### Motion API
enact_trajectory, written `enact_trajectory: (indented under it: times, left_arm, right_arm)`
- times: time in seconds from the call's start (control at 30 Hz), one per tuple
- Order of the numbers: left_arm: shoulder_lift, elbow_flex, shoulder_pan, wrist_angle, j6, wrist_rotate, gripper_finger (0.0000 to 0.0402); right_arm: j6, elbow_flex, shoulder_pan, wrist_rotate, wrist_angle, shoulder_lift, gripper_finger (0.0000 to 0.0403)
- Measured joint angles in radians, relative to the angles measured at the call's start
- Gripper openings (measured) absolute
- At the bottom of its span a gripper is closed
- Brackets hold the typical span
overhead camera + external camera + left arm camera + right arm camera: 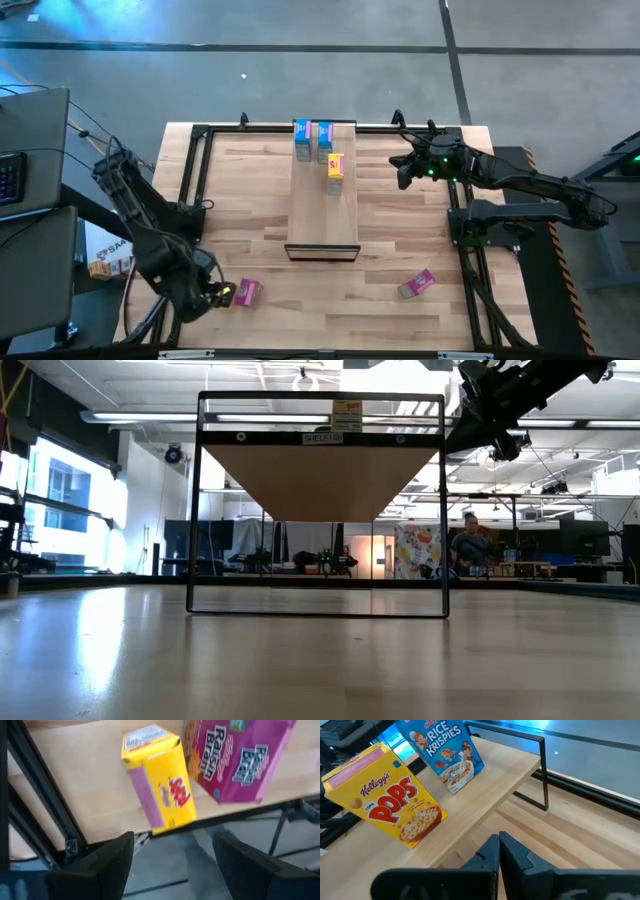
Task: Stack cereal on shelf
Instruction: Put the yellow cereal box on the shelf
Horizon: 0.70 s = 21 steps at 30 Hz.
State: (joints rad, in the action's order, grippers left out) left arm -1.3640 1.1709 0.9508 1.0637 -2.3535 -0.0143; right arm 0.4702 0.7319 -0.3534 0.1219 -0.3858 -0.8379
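The shelf (322, 205) stands mid-table on a black frame. On its far end stand two blue cereal boxes (302, 138) (324, 140) and a yellow one (335, 166); the right wrist view shows the yellow box (387, 800) and one blue box (447, 750). At the table's near left corner a yellow box (160, 780) lies beside a pink box (235, 757). My left gripper (172, 865) hovers open above the yellow box, pointing steeply down and touching nothing. My right gripper (499, 852) waits shut by the shelf's far right side (405, 170).
Another pink box (417, 284) lies on the table's near right. Black frame rails (195, 170) run along the table's sides. The near table edge (240, 810) lies right by the left-hand boxes. A person (470, 545) stands in the room beyond.
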Motion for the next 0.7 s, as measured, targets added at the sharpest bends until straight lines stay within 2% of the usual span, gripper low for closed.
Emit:
enact_trajectory:
  times: [0.23, 0.4, 0.7]
  left_arm:
    - [-0.039, 0.000, -0.037, 0.005, -0.002, -0.004, 0.0262]
    - [-0.039, 0.000, -0.033, 0.039, -0.014, -0.066, 0.0262]
    - [-0.039, -0.015, -0.049, 0.038, -0.005, -0.028, 0.0262]
  right_arm:
    - [0.000, 0.000, 0.000, 0.000, -0.026, 0.000, 0.0000]
    - [0.000, 0.000, 0.000, 0.000, -0.037, 0.000, 0.0000]
    - [-0.001, 0.000, 0.000, 0.006, -0.044, 0.000, 0.0000]
